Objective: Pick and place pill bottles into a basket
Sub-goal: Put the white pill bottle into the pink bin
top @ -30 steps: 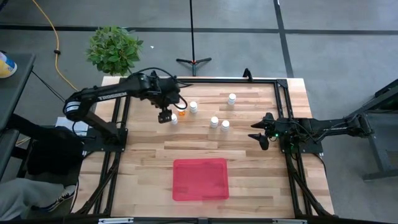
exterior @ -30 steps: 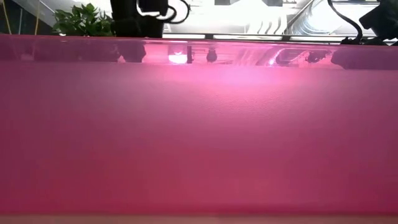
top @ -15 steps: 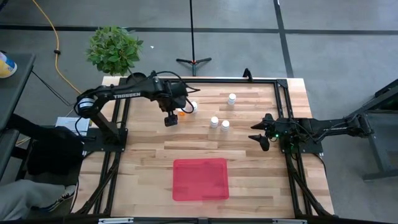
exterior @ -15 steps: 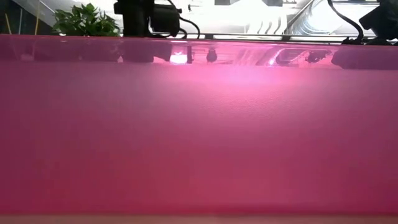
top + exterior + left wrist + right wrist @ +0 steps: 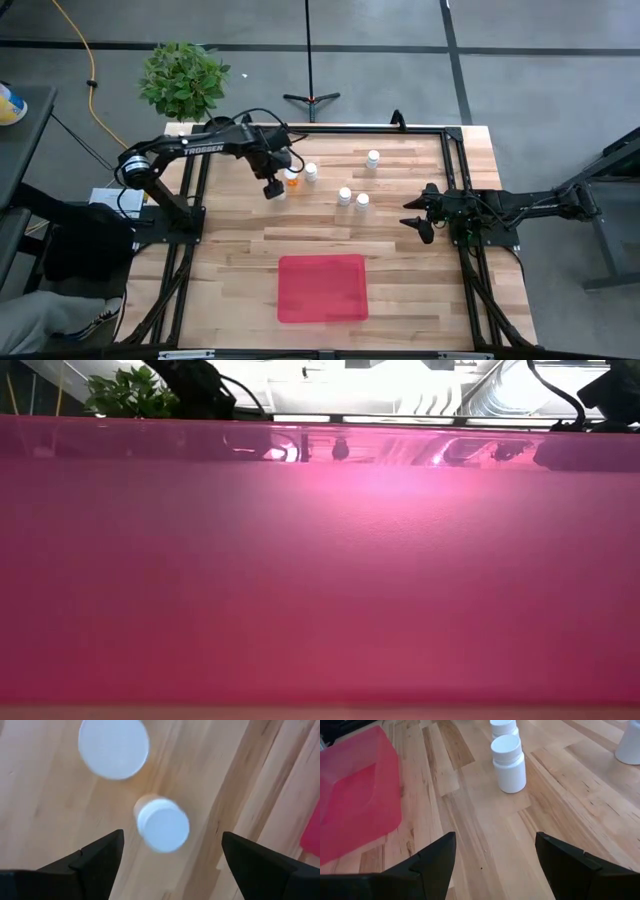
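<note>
The red basket (image 5: 322,288) lies flat on the table near its front edge, and its wall (image 5: 320,560) fills the low view. Pill bottles stand upright at the far middle: an orange-bodied one (image 5: 292,181) and white ones (image 5: 311,172) (image 5: 373,158) (image 5: 344,196) (image 5: 361,201). My left gripper (image 5: 272,189) is open above the table beside the orange-bodied bottle. In the left wrist view a white bottle's cap (image 5: 162,825) shows between the open fingers (image 5: 95,860), with another white cap (image 5: 113,747) beyond it. My right gripper (image 5: 424,222) is open and empty at the right.
A potted plant (image 5: 183,78) stands off the table's far left corner. The right wrist view shows white bottles (image 5: 508,762) ahead of the right gripper and the basket (image 5: 355,805) to one side. Bare wood lies between the bottles and the basket.
My left gripper has moved down toward the table, and the arm behind it has swung. The bottles and the basket have stayed in place.
</note>
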Controlling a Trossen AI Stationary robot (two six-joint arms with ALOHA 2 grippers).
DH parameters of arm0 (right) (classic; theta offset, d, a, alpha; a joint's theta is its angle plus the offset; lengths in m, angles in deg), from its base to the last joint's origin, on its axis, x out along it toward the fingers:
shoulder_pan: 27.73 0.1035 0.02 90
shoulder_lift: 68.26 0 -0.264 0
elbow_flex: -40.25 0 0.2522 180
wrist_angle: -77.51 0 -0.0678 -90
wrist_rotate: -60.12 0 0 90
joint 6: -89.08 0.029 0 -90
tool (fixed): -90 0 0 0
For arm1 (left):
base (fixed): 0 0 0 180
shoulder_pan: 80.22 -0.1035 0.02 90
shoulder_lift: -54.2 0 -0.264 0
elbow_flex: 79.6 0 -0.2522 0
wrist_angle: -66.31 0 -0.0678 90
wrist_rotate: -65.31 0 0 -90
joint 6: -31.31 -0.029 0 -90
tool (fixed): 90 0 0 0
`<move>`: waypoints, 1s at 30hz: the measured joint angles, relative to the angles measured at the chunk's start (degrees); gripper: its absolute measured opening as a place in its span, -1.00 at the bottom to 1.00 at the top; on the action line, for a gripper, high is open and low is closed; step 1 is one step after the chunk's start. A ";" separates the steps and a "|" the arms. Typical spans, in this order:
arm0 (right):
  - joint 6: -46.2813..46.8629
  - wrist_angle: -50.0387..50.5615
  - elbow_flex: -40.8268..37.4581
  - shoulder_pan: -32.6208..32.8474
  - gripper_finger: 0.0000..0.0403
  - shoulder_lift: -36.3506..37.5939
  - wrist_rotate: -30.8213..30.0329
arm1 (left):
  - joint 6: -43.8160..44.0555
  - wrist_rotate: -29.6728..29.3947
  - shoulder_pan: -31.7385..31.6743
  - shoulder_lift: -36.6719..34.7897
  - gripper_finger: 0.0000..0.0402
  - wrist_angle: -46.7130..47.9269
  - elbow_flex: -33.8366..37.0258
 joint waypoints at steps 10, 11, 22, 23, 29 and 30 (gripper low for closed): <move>0.00 0.00 0.00 0.00 0.31 0.00 -0.26 | 0.93 -2.32 0.03 0.00 0.85 -2.69 2.61; 0.02 0.00 0.00 -0.02 0.31 0.00 -0.47 | 1.21 -2.47 0.03 0.00 0.85 -3.21 2.94; 0.02 -0.02 0.00 -0.01 0.31 0.00 -1.11 | 3.51 -2.68 0.05 0.00 0.85 -7.03 5.81; 0.01 -0.01 0.00 0.00 0.31 0.00 -1.10 | 3.63 -2.68 0.05 0.00 0.85 -7.47 6.03; 0.02 -0.02 0.00 -0.02 0.31 0.00 -1.11 | 5.41 -1.70 0.10 0.00 0.85 -10.53 7.51; 0.02 -0.02 0.00 0.00 0.31 0.00 -1.09 | 5.67 -1.68 0.20 0.00 0.85 -10.77 7.69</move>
